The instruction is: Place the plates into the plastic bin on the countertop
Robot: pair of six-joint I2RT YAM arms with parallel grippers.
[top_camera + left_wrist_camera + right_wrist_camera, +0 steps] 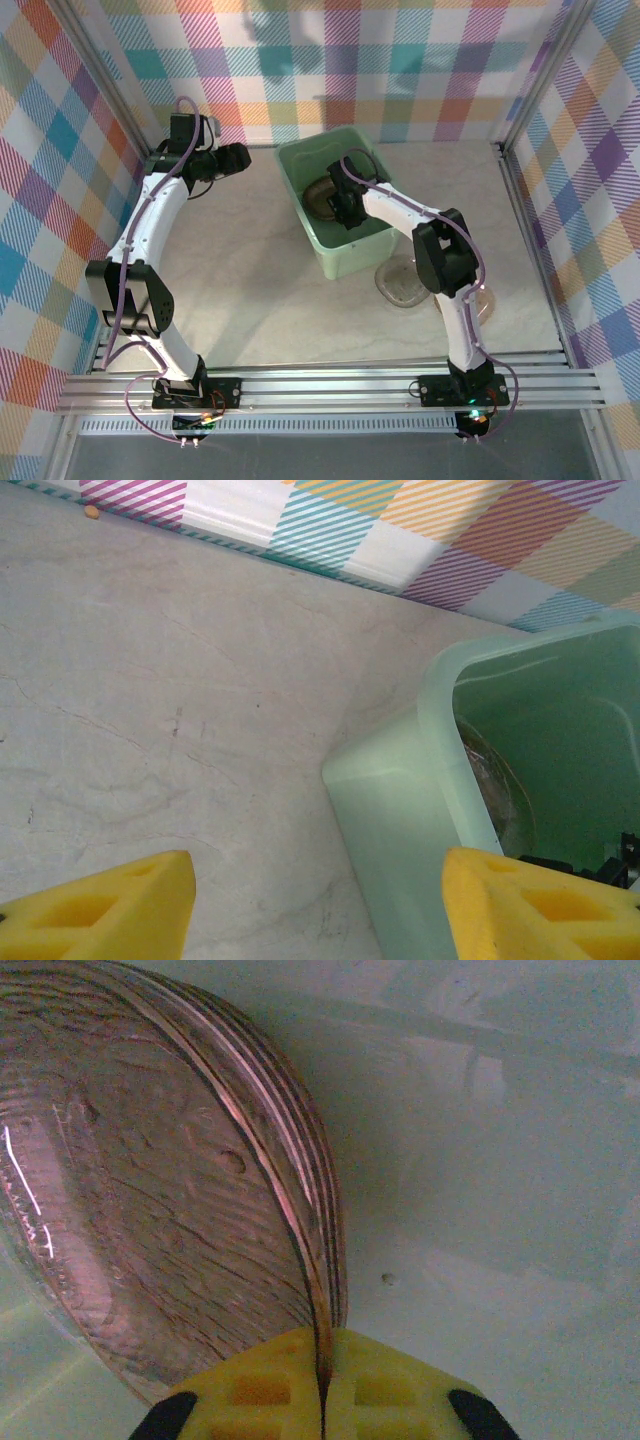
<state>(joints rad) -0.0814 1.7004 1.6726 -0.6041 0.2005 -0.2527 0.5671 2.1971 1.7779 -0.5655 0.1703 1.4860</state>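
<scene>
The pale green plastic bin point(349, 259) stands at the back middle of the marble countertop point(260, 290). Inside it lies a stack of smoky brown plates point(322, 194), close up in the right wrist view point(150, 1190). My right gripper point(348, 212) is down in the bin, and its yellow jaws point(322, 1360) are shut on the rim of a plate from that stack. Two more plates lie on the countertop in front and to the front right of the bin. My left gripper point(235, 160) hangs open and holds nothing point(318, 910) just left of the bin point(400, 820), above bare countertop.
Plaid walls point(400, 70) close in the back and both sides. A metal rail point(330, 385) carrying both arm bases runs along the near edge. Open countertop lies left of and in front of the bin. The right arm's elbow point(445, 250) hangs over the right one of the loose plates.
</scene>
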